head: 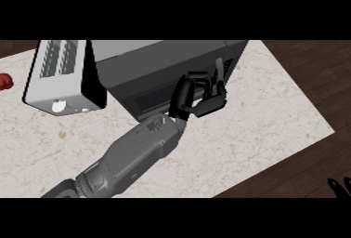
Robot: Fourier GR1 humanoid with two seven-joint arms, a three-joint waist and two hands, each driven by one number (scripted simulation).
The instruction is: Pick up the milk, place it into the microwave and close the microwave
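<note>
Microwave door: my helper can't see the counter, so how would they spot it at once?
Find the dark grey microwave at the far side of the pale counter. Its door stands shut or nearly shut across the microwave's front, at the left hand. It is a dark panel, with a dark window and a grey handle, like the dark body.

Left forearm slants up-right from lower edge; left hand mid-view; right hand rests lower-right, fingers up.
</note>
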